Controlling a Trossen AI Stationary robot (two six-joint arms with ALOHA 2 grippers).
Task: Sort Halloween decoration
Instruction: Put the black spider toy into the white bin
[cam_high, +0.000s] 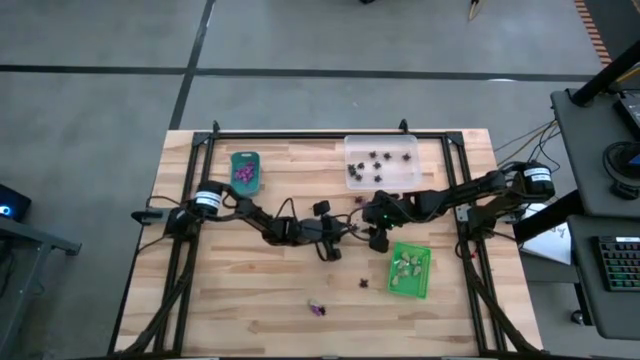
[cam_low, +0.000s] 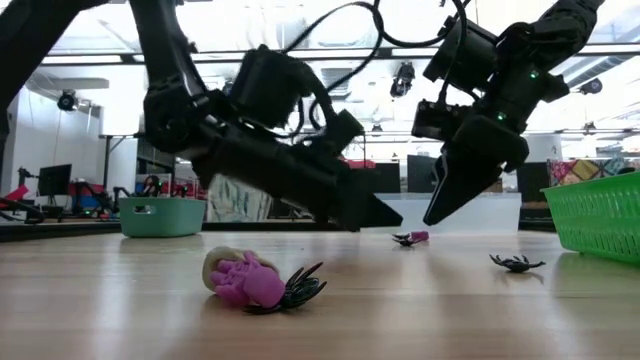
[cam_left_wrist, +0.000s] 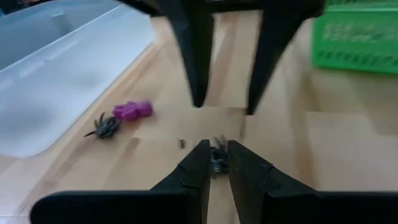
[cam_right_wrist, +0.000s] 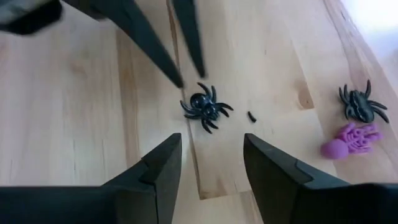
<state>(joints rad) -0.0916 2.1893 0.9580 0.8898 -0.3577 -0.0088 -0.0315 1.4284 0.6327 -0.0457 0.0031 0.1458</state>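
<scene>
Overhead view straight down on whole table (cam_high: 300, 290); low view level across it; both wrist views close, sharing black spider (cam_right_wrist: 205, 107) from opposite sides.

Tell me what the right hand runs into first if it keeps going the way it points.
Most likely the black spider lying on the table, just ahead of the open right hand. The left hand is right behind it; depth is unclear.
</scene>
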